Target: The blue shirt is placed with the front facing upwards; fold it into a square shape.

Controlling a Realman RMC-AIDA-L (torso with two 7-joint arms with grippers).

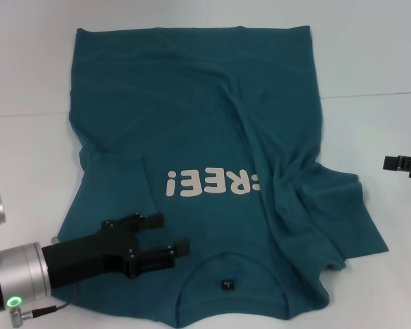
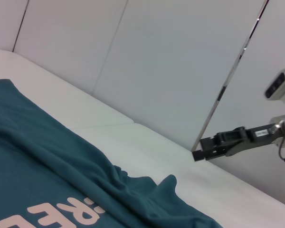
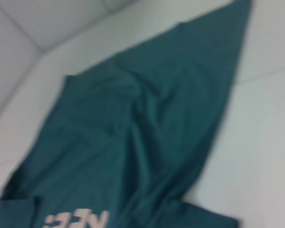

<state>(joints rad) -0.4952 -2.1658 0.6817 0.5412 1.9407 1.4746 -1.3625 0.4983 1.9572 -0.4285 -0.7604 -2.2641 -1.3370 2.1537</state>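
Head view: blue shirt (image 1: 212, 137) beneath open left gripper (image 1: 172, 236).

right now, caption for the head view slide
Left gripper open above the blue shirt near its collar; right gripper at the table's edge.

Left arm comes in from about 8 o'clock in the head view, silver wrist with a green light on it, black left hand (image 1: 172, 236) stretched toward 3 o'clock with its two fingers (image 1: 148, 220) spread apart and nothing between them. Right hand (image 1: 390, 162) just pokes in at the 3 o'clock edge, held up off the bench (image 1: 370, 55); can't tell its finger state.
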